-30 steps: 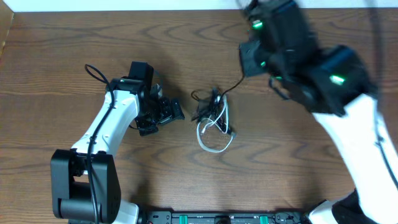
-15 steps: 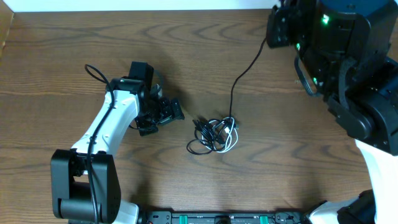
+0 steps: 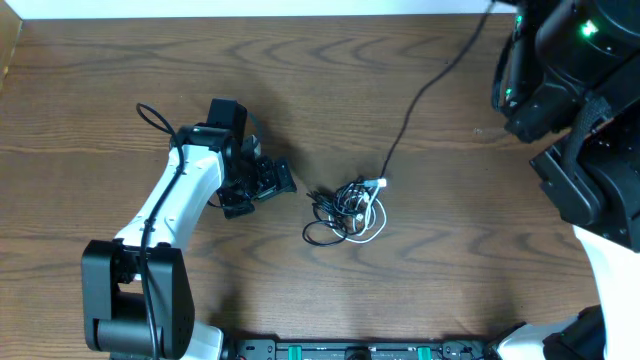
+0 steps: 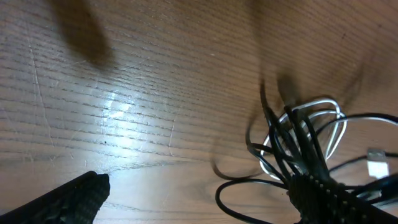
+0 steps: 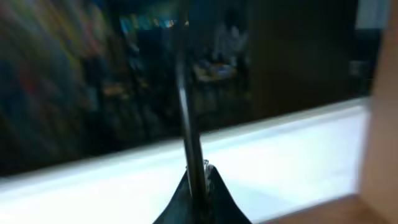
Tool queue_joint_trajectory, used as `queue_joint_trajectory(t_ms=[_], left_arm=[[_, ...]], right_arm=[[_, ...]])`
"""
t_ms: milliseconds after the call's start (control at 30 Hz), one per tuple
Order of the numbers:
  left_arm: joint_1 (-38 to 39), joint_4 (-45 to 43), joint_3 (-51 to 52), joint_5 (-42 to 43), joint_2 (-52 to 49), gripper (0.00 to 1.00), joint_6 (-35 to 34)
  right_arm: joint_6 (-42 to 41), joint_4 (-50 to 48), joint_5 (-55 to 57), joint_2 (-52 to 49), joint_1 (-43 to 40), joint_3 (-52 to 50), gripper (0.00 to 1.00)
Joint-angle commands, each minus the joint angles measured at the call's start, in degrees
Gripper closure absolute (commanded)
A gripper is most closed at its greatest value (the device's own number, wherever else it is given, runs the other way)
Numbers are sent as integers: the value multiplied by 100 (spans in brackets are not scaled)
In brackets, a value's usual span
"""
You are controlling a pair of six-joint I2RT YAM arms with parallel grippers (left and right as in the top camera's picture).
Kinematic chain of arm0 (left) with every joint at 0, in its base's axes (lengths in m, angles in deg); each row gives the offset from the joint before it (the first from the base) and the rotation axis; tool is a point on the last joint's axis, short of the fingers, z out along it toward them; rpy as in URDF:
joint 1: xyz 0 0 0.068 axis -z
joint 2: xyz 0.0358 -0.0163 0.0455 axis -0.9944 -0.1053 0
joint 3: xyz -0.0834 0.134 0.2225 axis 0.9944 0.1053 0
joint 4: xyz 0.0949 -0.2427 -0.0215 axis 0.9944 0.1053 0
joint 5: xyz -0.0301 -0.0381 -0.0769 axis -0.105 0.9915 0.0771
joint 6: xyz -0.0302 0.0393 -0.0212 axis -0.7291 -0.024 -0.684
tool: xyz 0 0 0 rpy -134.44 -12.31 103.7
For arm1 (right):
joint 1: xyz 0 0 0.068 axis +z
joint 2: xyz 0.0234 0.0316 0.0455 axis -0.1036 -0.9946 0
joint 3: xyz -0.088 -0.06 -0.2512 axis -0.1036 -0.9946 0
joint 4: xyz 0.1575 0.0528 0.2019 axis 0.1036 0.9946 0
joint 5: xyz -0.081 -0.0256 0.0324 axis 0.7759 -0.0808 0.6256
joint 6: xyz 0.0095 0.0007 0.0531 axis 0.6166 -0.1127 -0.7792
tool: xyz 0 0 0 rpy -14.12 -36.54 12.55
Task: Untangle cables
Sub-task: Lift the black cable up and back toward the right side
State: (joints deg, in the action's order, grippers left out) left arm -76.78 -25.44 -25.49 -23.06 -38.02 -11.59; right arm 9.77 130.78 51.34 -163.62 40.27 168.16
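Cables (image 3: 348, 208) knotted overhead, right hand (image 5: 198, 185) pinching one

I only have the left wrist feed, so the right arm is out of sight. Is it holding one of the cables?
Observer: Yes, the right gripper is shut on a black cable.
Operator: Is that cable free of the bundle?
Observer: No, overhead it runs from the bundle up to the top right.
Operator: Where does the bundle lie overall?
Observer: Overhead, just to the right of the left gripper.
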Motion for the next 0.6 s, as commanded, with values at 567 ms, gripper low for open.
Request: queue_joint_trajectory(t_ms=[567], left_arm=[[-9,15,31,-57,-2,2,-11]], right_arm=[[-1467,4656,50,-1213,-439,20,98]])
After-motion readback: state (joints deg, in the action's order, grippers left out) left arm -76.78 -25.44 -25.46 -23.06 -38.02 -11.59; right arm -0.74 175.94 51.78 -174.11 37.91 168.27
